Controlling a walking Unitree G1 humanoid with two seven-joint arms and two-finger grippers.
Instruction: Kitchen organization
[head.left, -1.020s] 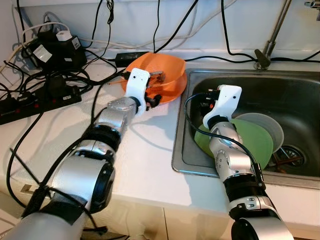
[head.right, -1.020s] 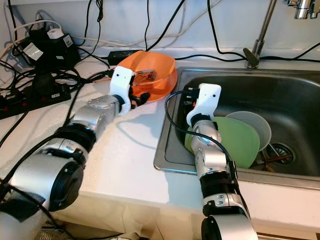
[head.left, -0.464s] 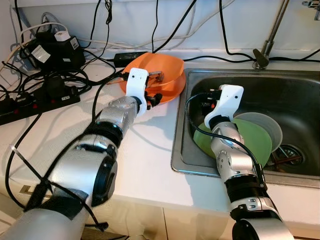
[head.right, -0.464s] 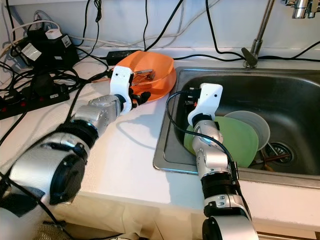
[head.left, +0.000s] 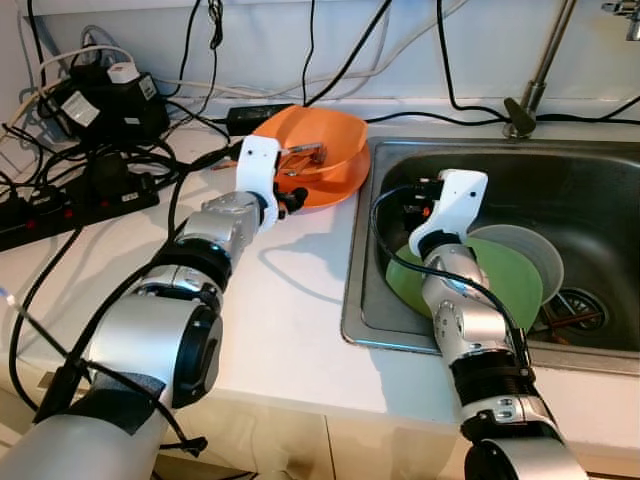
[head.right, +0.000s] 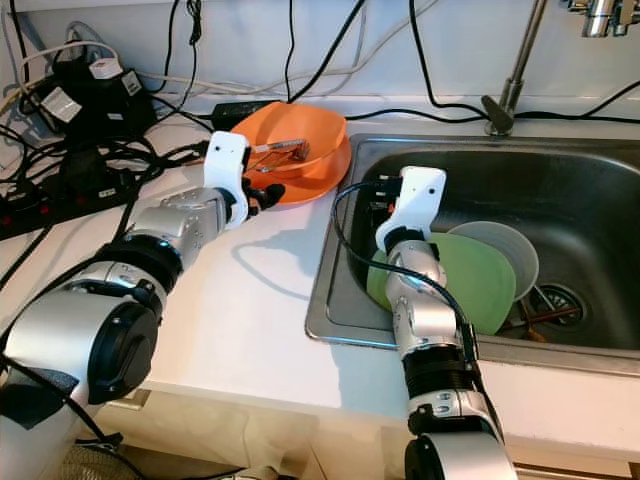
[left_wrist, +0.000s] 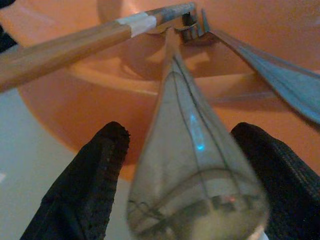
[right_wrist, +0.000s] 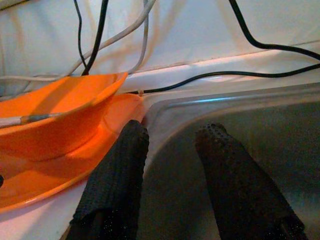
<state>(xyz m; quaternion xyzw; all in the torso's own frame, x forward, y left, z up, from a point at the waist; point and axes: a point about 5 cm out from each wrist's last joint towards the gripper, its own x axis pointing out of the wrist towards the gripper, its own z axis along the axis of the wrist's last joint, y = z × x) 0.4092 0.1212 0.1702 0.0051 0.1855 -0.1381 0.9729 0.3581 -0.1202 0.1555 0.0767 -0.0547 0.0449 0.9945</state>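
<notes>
At ten o'clock from the sink (head.left: 372, 310), my left gripper (left_wrist: 192, 195) stood spread around a spoon handle (left_wrist: 192, 165) by the bowl (head.left: 320, 135); I judged centring, then closing, best.

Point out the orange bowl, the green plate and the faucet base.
orange bowl (head.left: 335, 130): left eye view, on its inner wall.
green plate (head.left: 515, 280): left eye view, on its bare face in the sink.
faucet base (head.right: 499, 118): right eye view, on its foot behind the sink.

An orange bowl (head.left: 325, 140) sits on an orange plate (head.left: 345, 182) on the white bench (head.left: 290, 310). In the steel-grey sink (head.left: 600, 190) lie a green plate (head.left: 515, 280) and a pale grey one (head.left: 540, 255). Black cables (head.left: 120, 160) tangle behind; gripper fingers (right_wrist: 117, 180) are black.
</notes>
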